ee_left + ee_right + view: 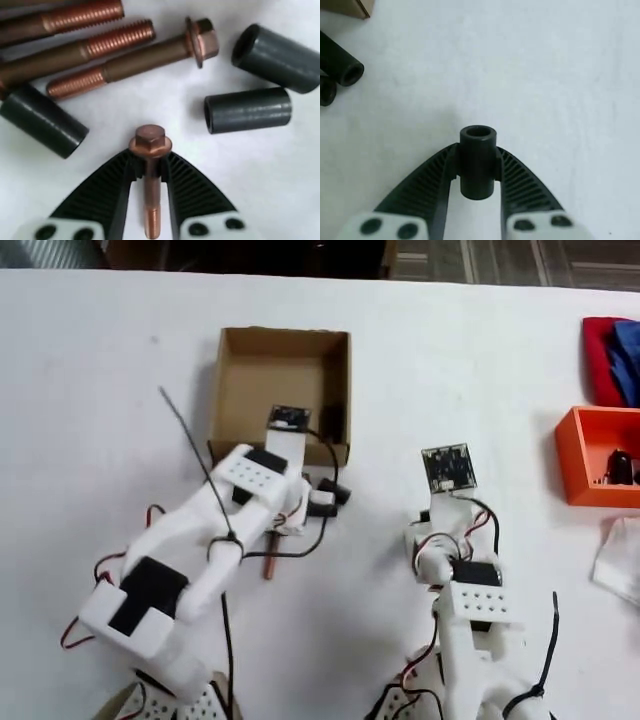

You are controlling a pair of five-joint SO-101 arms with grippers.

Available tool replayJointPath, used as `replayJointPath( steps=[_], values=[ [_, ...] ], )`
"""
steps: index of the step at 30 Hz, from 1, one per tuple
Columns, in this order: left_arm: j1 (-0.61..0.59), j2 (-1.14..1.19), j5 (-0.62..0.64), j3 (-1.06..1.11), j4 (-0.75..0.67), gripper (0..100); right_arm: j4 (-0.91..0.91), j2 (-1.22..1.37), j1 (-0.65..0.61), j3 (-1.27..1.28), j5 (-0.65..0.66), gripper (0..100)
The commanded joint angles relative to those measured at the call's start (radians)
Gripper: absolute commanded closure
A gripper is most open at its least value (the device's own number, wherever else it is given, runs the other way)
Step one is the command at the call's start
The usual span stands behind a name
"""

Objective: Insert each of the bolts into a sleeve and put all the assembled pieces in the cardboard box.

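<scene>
My left gripper [150, 160] is shut on the shank of a copper bolt [150, 142], just under its hex head. Beyond it lie three more loose bolts [135, 57] and three black sleeves [247, 110], [277, 52], [42, 120] on the white table. My right gripper [477, 155] is shut on a black sleeve [477, 145] whose open bore faces the camera. From above, the left arm [255, 490] stands just in front of the cardboard box [285, 390], with sleeves [335, 492] and a bolt [270, 562] beside it. The right arm [450, 540] sits further right.
An orange bin [580, 455] holding a dark item stands at the right edge, red and blue cloth [612, 355] behind it, and a clear plastic bag [620, 555] in front. Two sleeves [342, 65] and a box corner [355, 6] show far off in the right wrist view.
</scene>
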Motion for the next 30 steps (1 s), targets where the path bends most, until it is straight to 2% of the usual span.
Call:
replayJointPath(
  steps=[1,4,10,15,20,23,25,30],
  values=[
    [-0.012,-0.009,-0.005,-0.018,-0.035,98,-0.016,-0.031,0.007,-0.003,-0.008,97.8],
    [-0.014,-0.044,-0.002,-0.058,-0.015,98,-0.015,-0.041,0.013,0.003,-0.008,97.8],
    [0.023,-0.256,0.0,-0.159,0.176,98,0.044,-0.125,0.015,0.014,-0.008,97.8],
    [0.066,-0.485,0.0,-0.156,0.334,98,0.125,-0.401,0.015,0.097,-0.008,97.8],
    [0.051,-0.73,0.0,-0.156,0.341,98,0.268,-0.791,-0.013,0.098,-0.008,97.8],
    [0.051,-0.864,0.0,-0.13,0.279,98,0.269,-1.0,-0.065,0.104,-0.008,97.8],
    [0.051,-0.95,0.0,-0.076,0.184,98,0.222,-0.978,-0.122,0.091,-0.008,97.8],
    [0.055,-1.154,0.002,0.125,-0.189,98,-0.015,-0.881,-0.254,0.124,-0.011,97.8]
  ],
)
